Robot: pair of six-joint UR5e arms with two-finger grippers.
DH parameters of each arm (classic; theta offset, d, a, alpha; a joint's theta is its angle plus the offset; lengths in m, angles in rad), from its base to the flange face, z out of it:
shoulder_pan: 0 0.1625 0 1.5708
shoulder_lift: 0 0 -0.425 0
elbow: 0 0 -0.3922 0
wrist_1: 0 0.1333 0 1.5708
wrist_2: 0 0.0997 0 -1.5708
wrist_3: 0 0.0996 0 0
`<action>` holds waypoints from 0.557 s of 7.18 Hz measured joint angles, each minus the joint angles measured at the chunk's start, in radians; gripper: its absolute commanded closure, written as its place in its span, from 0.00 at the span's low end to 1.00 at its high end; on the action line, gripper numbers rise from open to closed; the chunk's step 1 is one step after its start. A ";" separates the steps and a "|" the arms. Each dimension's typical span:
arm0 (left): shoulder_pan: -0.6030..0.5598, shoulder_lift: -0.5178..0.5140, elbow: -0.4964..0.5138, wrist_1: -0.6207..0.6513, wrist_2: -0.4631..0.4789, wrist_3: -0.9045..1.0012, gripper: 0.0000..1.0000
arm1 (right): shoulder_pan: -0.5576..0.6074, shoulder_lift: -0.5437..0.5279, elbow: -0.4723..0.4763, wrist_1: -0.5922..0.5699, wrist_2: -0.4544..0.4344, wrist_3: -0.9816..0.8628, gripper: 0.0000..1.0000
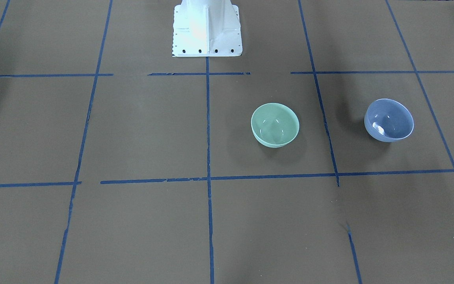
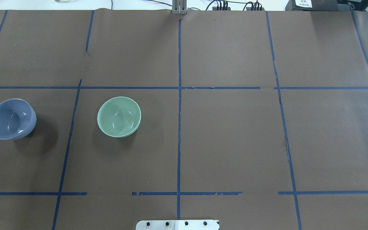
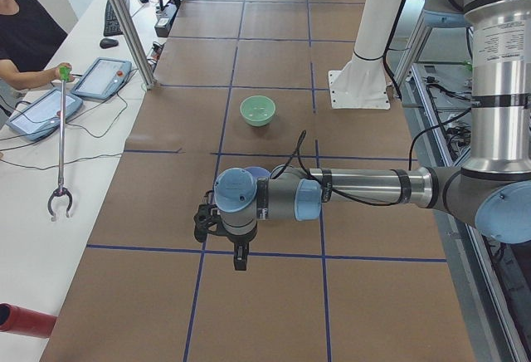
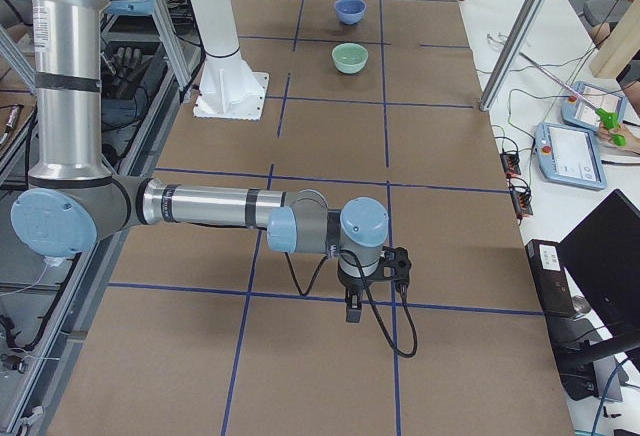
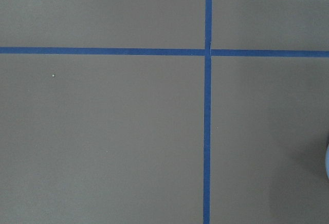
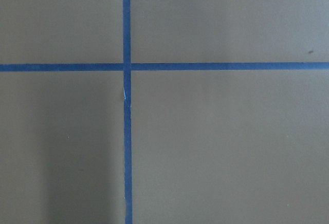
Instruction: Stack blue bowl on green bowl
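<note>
The blue bowl (image 1: 388, 120) stands upright on the brown table, also in the overhead view (image 2: 11, 118) at far left and in the exterior right view (image 4: 349, 10). The green bowl (image 1: 275, 125) stands upright and apart from it, nearer the table's middle (image 2: 119, 117) (image 3: 257, 110) (image 4: 350, 57). My left gripper (image 3: 238, 256) hangs over the table just on the near side of the blue bowl (image 3: 257, 172), which its wrist mostly hides. My right gripper (image 4: 352, 308) hangs over the far end of the table. I cannot tell whether either is open or shut.
The white robot pedestal (image 1: 207, 29) stands at the table's robot side (image 3: 369, 46). Blue tape lines (image 2: 179, 111) grid the brown cover. An operator holds a grabber stick (image 3: 60, 146), and tablets (image 3: 99, 77) lie on the side bench.
</note>
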 measured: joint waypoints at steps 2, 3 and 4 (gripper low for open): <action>0.003 -0.006 -0.004 -0.009 0.001 0.001 0.00 | 0.000 0.000 0.000 0.000 -0.001 0.000 0.00; 0.007 -0.012 -0.009 -0.017 0.002 0.000 0.00 | 0.000 0.000 0.000 0.001 0.000 0.000 0.00; 0.009 -0.017 -0.023 -0.022 0.002 -0.005 0.00 | 0.000 0.000 0.000 0.001 0.000 0.000 0.00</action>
